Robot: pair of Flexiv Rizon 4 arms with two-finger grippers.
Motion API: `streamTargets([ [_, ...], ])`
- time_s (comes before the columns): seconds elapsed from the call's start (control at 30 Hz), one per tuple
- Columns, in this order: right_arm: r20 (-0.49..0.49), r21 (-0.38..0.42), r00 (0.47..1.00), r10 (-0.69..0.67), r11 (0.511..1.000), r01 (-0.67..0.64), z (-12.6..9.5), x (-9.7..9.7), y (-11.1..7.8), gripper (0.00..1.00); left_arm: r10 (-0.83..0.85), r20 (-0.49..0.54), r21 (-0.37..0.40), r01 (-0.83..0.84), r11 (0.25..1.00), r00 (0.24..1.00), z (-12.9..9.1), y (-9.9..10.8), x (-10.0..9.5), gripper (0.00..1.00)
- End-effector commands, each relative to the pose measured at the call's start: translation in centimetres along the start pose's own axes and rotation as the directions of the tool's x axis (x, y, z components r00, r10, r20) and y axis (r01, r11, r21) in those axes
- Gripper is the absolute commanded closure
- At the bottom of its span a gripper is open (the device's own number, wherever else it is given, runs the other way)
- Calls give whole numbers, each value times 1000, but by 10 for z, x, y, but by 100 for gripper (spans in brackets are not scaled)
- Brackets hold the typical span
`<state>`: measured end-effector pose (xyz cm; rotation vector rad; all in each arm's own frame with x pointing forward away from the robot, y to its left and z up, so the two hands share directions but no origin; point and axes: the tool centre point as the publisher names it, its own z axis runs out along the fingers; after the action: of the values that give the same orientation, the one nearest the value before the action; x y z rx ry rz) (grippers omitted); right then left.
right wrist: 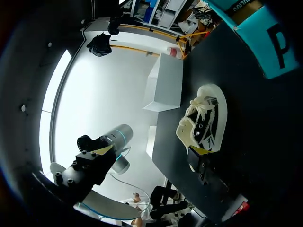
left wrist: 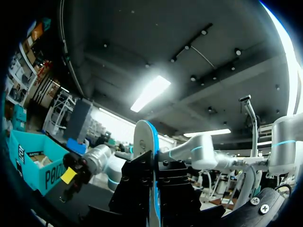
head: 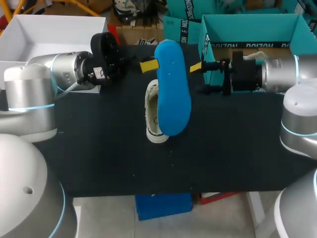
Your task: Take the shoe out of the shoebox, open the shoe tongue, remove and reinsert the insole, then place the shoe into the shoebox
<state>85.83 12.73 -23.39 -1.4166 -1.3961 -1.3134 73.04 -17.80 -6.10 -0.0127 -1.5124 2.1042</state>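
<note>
The blue insole (head: 173,89) hangs in the air above the table, and my left gripper (head: 148,65) is shut on its far end. In the left wrist view the insole (left wrist: 144,137) stands edge-on between the black fingers of that gripper (left wrist: 152,161). The white shoe (head: 156,116) lies on the black table (head: 99,148), partly hidden under the insole. My right gripper (head: 200,78) stands open just right of the insole, touching nothing. In the right wrist view the shoe (right wrist: 203,123) lies past one finger of the wide open gripper (right wrist: 150,151). The teal shoebox (head: 252,29) stands at the back right.
A white box (head: 44,34) stands at the back left corner, and shows in the right wrist view as a white box (right wrist: 165,85) beyond the shoe. The shoebox (left wrist: 28,161) shows behind my right gripper (left wrist: 68,176) in the left wrist view.
</note>
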Motion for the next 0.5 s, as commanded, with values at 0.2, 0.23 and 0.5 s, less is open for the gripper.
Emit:
streamTargets([
  [0.2,-37,29,999,4,1000,-3,-1,-6,-9,0,2,2,1,-2,1000,1000,1,1,0,100],
  [0.23,-38,30,999,4,1000,-3,-1,-6,-11,0,2,2,1,-2,1000,1000,1,1,0,100],
  [0.5,-53,33,999,7,999,-5,2,-7,-24,0,2,2,1,-2,1000,1000,1,1,0,100],
])
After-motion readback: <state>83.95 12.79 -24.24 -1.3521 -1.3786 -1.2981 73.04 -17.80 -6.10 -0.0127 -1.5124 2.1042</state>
